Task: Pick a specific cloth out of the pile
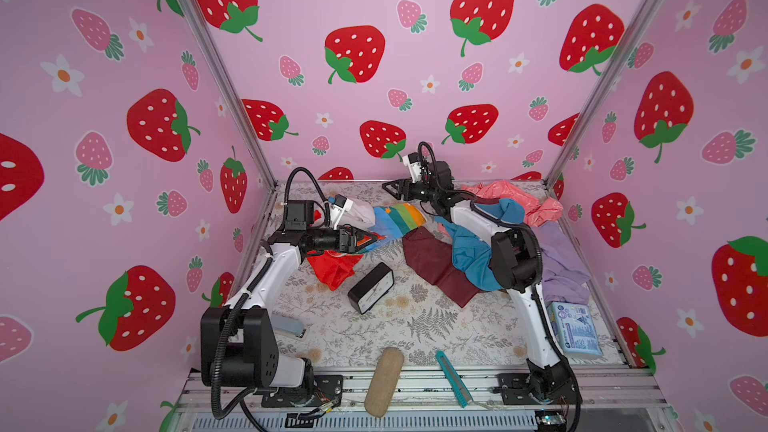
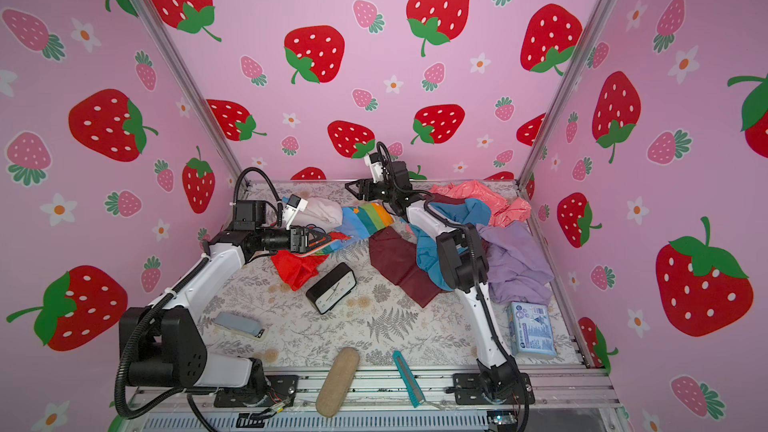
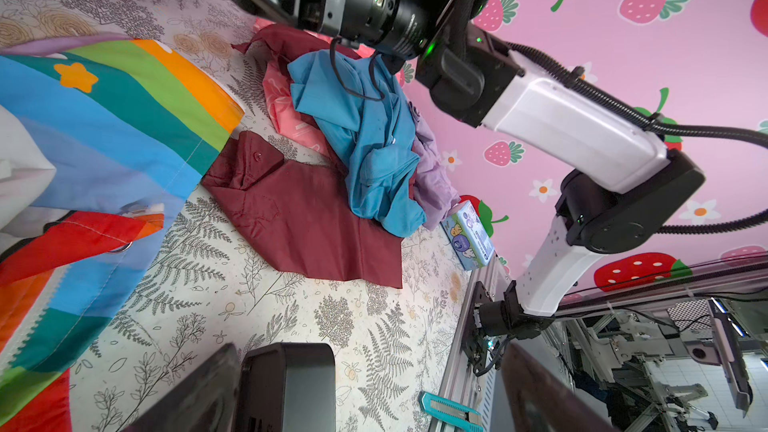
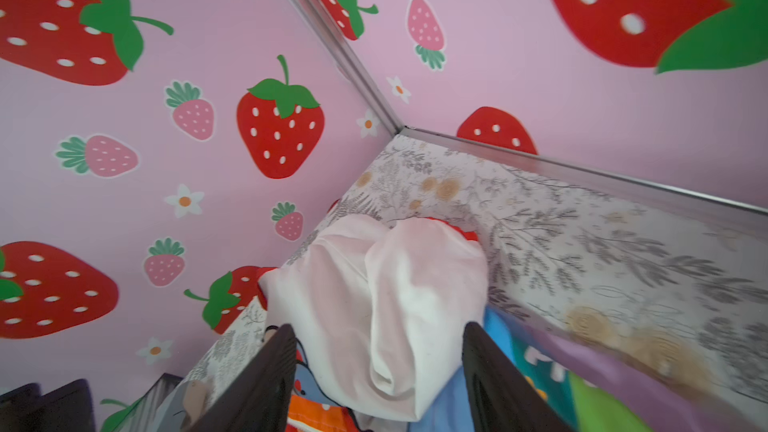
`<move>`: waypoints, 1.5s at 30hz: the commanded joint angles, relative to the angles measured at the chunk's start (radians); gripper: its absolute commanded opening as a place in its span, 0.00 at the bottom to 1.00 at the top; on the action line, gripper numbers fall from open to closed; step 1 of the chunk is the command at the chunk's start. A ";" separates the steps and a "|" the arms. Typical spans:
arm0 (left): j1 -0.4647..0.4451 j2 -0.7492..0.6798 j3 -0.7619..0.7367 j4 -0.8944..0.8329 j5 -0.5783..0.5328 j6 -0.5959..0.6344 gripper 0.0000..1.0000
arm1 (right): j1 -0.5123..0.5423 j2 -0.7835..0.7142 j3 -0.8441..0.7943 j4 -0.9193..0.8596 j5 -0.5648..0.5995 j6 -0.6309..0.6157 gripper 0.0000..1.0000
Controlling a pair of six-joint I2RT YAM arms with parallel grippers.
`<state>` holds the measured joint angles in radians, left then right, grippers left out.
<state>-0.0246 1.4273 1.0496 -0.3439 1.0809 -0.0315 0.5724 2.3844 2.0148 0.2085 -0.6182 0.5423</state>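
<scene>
As it lies, the cloth [image 1: 398,220] runs diagonally

Pink strawberry-print walls [image 1: 374,2]; aluminium corner posts [image 1: 217,68]; fern-print tabletop [image 1: 415,326]; even light.

The fern-print counter [image 1: 419,326] is bare across its middle and front, leaving a broad lane for reaching in. A black clock [image 1: 371,288] sits at that lane's rear-left side, close to the cloth [image 1: 332,270] (red folds nearest it). The pile [image 1: 432,268] fills the right rear, a narrow strip apart from the clock. A tan case [image 1: 384,382], teal utility knife [image 1: 453,380] and tissue pack [image 1: 575,330] line the front and right edges.
</scene>
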 commanded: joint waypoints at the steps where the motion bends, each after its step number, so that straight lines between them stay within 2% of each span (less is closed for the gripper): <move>1: -0.004 -0.027 0.004 0.003 0.009 0.005 0.99 | -0.006 0.038 0.033 -0.301 0.150 -0.142 0.65; 4: -0.004 -0.021 0.006 0.001 0.007 0.002 0.99 | -0.018 0.063 0.074 -0.403 0.199 -0.177 0.65; 16: -0.004 0.002 0.014 0.000 0.008 0.000 0.99 | -0.026 0.120 0.079 -0.503 0.256 -0.201 0.65; 26: -0.004 0.011 0.014 -0.002 0.004 0.003 0.99 | 0.001 0.192 0.084 -0.408 0.107 -0.105 0.64; 32: -0.003 0.017 0.014 -0.006 0.001 0.006 0.99 | 0.035 0.276 0.182 -0.380 0.031 -0.053 0.63; 45: -0.004 0.027 0.015 -0.010 -0.004 0.013 0.99 | 0.070 0.361 0.239 -0.173 -0.098 0.124 0.63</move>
<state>-0.0265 1.4471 1.0496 -0.3450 1.0729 -0.0307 0.6342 2.7071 2.2360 -0.0124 -0.6632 0.6067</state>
